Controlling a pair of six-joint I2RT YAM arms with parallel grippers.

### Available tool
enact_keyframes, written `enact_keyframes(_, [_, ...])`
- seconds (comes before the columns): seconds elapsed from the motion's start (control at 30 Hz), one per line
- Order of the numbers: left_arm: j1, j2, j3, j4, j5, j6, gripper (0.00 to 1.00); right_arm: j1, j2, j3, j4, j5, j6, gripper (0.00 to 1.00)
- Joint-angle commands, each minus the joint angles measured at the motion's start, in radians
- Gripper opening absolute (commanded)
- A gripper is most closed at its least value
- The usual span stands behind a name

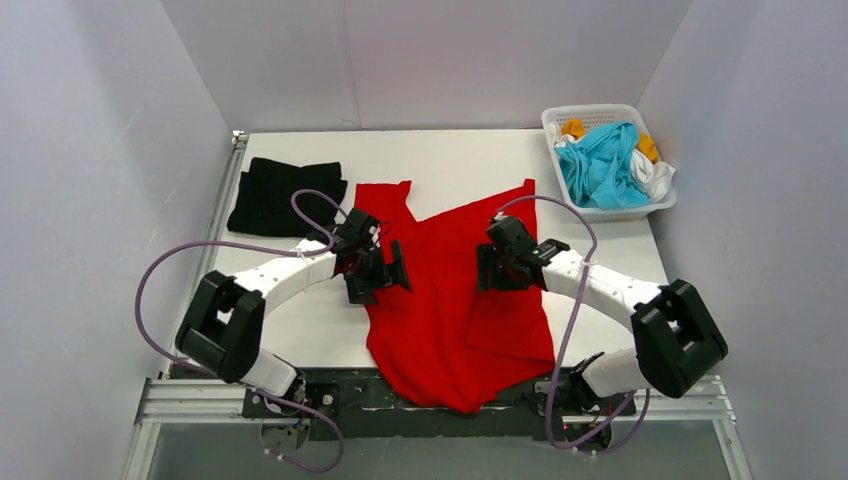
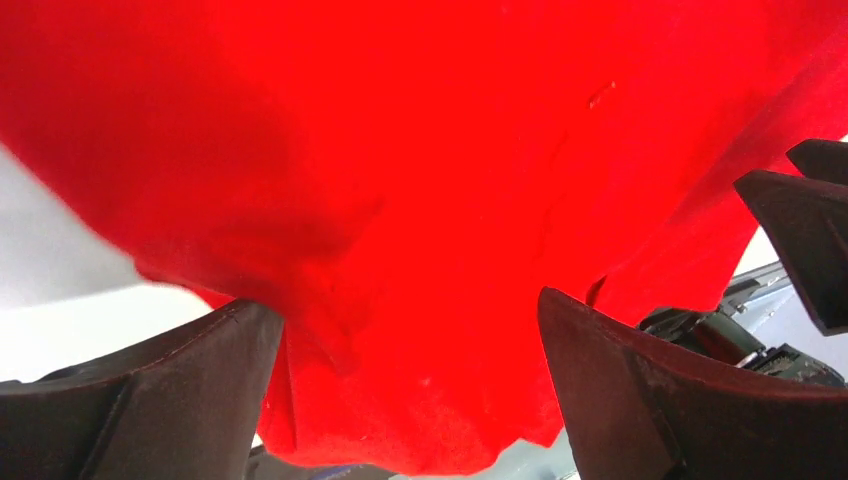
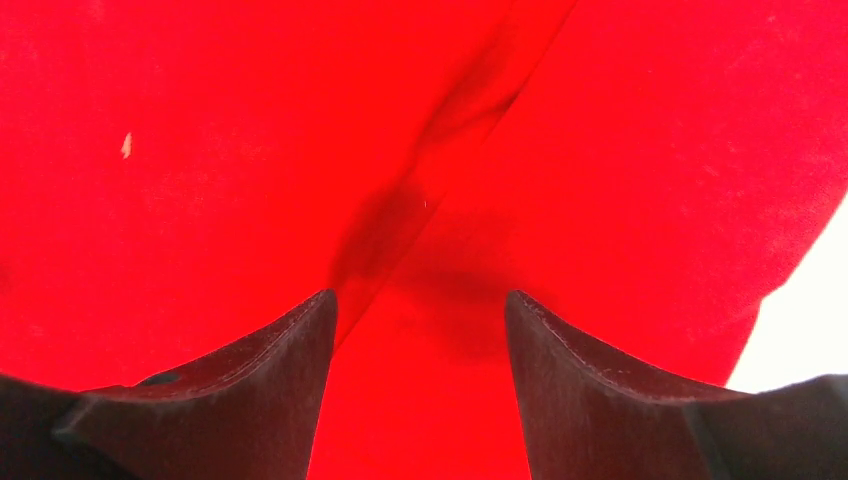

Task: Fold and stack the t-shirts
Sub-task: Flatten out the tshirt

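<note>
The red t-shirt (image 1: 440,310) lay rumpled at the middle of the tabletop (image 1: 450,160), its hem overhanging the near edge. The left end effector (image 1: 378,272) and the right end effector (image 1: 498,270) were over it, fingers apart. A clean fold would likely require each to close on one cloth layer. The left arm (image 1: 285,275) and right arm (image 1: 600,287) were bent at the elbow, with forearms converging from the near corners.

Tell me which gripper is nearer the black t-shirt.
Left. The left gripper hangs at the edge of the red t-shirt, near the black t-shirt; the right gripper is farther, across the red cloth.
</note>
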State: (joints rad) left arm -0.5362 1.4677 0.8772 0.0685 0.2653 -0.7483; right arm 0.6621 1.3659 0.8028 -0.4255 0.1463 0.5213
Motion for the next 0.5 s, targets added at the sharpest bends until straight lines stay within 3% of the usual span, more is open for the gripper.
enact_keyframes(0.0, [0.008,0.127,0.033,-0.001,-0.021,-0.015,0.98,0.002,0.092,0.018,0.089,0.023,0.045,0.7])
enact_keyframes(0.17, [0.065,0.272,0.11,-0.039,-0.052,0.015,0.98,-0.02,0.208,0.061,0.098,0.102,0.036,0.7])
enact_keyframes(0.3, [0.132,0.418,0.254,-0.115,-0.059,0.061,0.98,-0.086,0.282,0.113,0.13,0.085,0.005,0.7])
enact_keyframes(0.47, [0.204,0.662,0.643,-0.327,-0.079,0.145,0.98,-0.189,0.375,0.258,0.115,0.074,-0.054,0.7])
